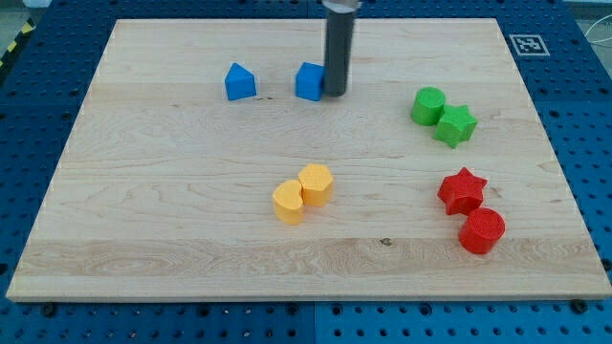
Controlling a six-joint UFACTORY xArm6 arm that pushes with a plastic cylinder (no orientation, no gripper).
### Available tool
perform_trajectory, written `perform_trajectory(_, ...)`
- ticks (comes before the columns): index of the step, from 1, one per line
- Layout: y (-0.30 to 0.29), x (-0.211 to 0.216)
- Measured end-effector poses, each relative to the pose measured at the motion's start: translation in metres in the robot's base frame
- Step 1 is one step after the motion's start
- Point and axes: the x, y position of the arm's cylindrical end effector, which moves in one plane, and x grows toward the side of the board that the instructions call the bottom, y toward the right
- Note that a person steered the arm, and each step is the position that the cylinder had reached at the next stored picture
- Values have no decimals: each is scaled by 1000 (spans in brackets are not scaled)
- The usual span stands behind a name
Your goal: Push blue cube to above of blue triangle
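The blue cube (308,82) sits near the top middle of the wooden board (172,220). The blue triangle (239,82) lies to its left, about a block's width away, at the same height in the view. My tip (336,93) rests at the cube's right side, touching or almost touching it. The dark rod rises straight up out of the view's top.
A green cylinder (427,104) and a green star (456,125) lie at the right. A red star (462,190) and a red cylinder (481,230) lie at the lower right. Two yellow blocks (301,193) touch each other below the middle.
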Motion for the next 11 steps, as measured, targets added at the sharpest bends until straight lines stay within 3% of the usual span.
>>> perform_trajectory(3,-32,-11)
perform_trajectory(5,-93,-13)
perform_trajectory(7,-90,-13)
perform_trajectory(11,-98,-97)
